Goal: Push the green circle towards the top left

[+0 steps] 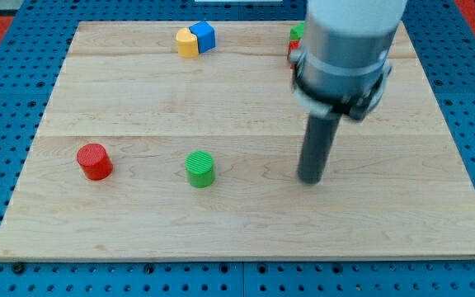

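The green circle [199, 168], a short green cylinder, stands on the wooden board [138, 91] a little left of the middle, just below the view's mid-height. My tip [309, 179] rests on the board to the right of the green circle, well apart from it, at about the same height in the view. The dark rod rises from the tip to the grey arm body at the view's top right.
A red circle [95, 161] stands left of the green circle. A yellow block [187, 42] and a blue cube [204, 35] touch at the top. A green block [296, 32] and a red block [291, 51] show partly behind the arm.
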Tool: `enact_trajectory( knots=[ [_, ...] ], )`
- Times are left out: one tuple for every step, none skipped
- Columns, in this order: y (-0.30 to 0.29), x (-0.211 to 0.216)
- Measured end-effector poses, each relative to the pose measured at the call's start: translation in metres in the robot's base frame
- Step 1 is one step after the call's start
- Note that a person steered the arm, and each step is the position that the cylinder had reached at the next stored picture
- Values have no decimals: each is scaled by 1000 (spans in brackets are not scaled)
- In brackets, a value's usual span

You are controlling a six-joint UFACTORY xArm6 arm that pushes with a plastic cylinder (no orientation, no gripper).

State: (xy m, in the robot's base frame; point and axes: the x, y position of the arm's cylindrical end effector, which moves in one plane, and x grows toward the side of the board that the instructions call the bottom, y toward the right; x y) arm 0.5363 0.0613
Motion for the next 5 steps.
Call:
enact_trajectory(
  knots=[
    [-92,-7],
    [-139,-49],
    [-121,-8],
    [-174,-53],
    [-190,-74]
  ],
)
